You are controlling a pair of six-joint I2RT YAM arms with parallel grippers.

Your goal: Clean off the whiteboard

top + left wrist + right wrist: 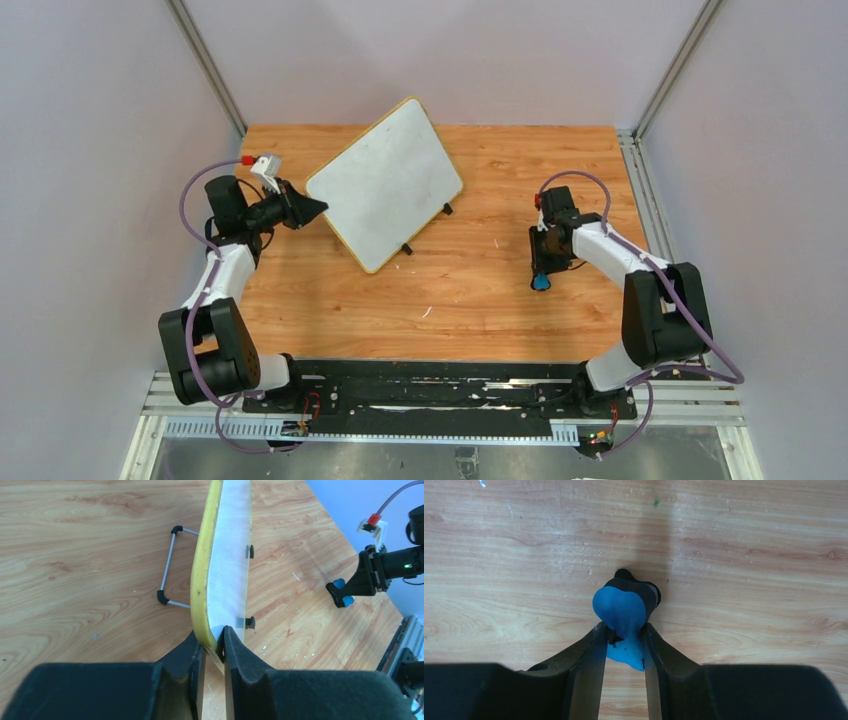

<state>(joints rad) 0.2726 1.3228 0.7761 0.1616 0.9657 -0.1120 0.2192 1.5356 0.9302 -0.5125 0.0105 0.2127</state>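
The whiteboard [386,183], white with a thin yellow frame and small black feet, stands tilted at the table's back middle. My left gripper [318,207] is shut on its left corner; in the left wrist view the fingers [240,655] pinch the yellow edge [202,570], and the board's wire stand [169,570] shows behind it. My right gripper [541,277] is shut on the blue eraser [621,611], squeezed between the jaws, low over the wood, well right of the board. The eraser also shows in the left wrist view [341,592]. No writing is visible on the board.
The wooden table [470,300] is ringed by grey walls and metal posts [210,70]. The arms' black base rail [430,385] runs along the near edge. Small white flecks [427,312] lie on the wood.
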